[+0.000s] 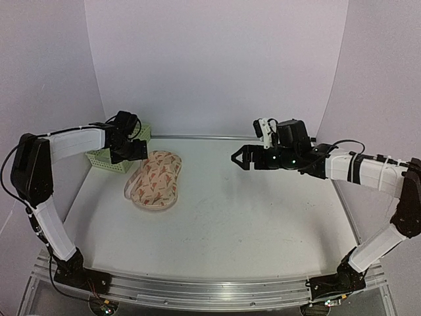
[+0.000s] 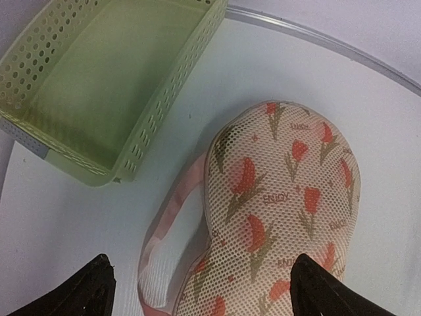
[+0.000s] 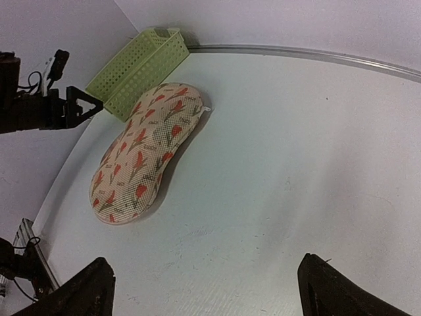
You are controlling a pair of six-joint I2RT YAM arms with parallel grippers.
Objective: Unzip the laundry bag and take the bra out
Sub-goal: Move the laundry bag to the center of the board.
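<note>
Opening step, by the look of it not yet begun; no grip on anything. At the far left of the table [image 1: 263, 224], the bag [image 1: 154, 179], flat and closed as far as can be told, just beside the basket [image 1: 105, 158] with a slim gap between; no bra in sight, presumably inside the bag. Above the bag's basket-side edge, left gripper [image 2: 200, 280] spread wide and empty, hovering, not touching; over mid-table, well apart from the bag, right gripper [image 1: 238, 158] likewise released, holding nothing.

Next, probably: find the zip pull; cannot tell its place for sure, perhaps the small pale tab [image 3: 207, 109] at the bag's far tip; pin the bag with one gripper, pinch the pull with the other, draw along the seam.

Tight on the left: basket wall and backdrop [image 1: 46, 79] close by; pink trim loop [image 2: 164, 220] slack on that side, easy to snag. Plenty of bare table to the right and near side; better to work that way. Raised rail [image 3: 296, 54] along the far edge, not far behind the bag's tip.
</note>
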